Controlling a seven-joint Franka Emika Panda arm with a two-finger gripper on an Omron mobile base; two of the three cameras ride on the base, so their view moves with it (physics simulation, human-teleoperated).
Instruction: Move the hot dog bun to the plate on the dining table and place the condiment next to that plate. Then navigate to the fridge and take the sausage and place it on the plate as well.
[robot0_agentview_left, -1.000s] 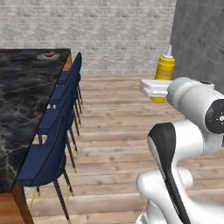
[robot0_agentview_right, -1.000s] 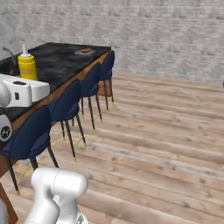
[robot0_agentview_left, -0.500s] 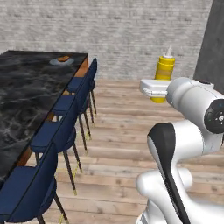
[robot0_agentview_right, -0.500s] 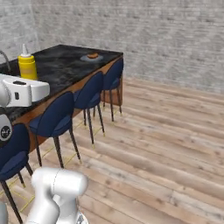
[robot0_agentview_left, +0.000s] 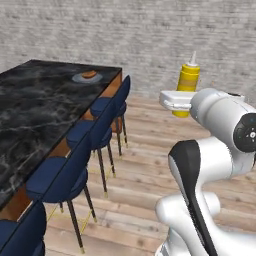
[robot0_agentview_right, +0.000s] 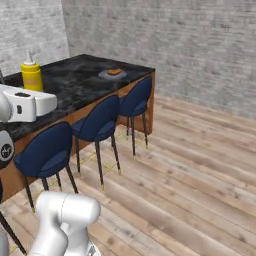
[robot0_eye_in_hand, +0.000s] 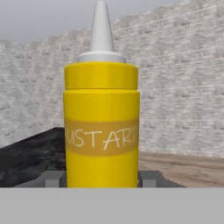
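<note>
The yellow condiment (robot0_eye_in_hand: 101, 127) bottle, labelled mustard, stands upright between my fingers (robot0_eye_in_hand: 53, 178), held in the air above the wooden floor. It also shows as the condiment (robot0_agentview_left: 187, 85) over the white hand and as the condiment (robot0_agentview_right: 31, 76) in the right base view. My gripper (robot0_eye_in_hand: 101, 178) is shut on it. On the far end of the dining table (robot0_agentview_left: 35, 115) lies the grey-blue plate (robot0_agentview_left: 86, 78) with the tan hot dog bun (robot0_agentview_left: 89, 74) on it. From the other side the bun (robot0_agentview_right: 114, 72) rests on the plate (robot0_agentview_right: 111, 74) on the table (robot0_agentview_right: 75, 85).
Several blue chairs (robot0_agentview_left: 102, 122) line the table's near side; one chair (robot0_agentview_right: 97, 122) stands close to my arm. Wooden floor (robot0_agentview_right: 190, 165) stretches open to the right. A grey brick wall (robot0_agentview_left: 150, 40) closes the room behind the table.
The whole scene has shifted: the base has driven, and the table and chairs now sit closer and further right. The bottle stays held in the gripper.
</note>
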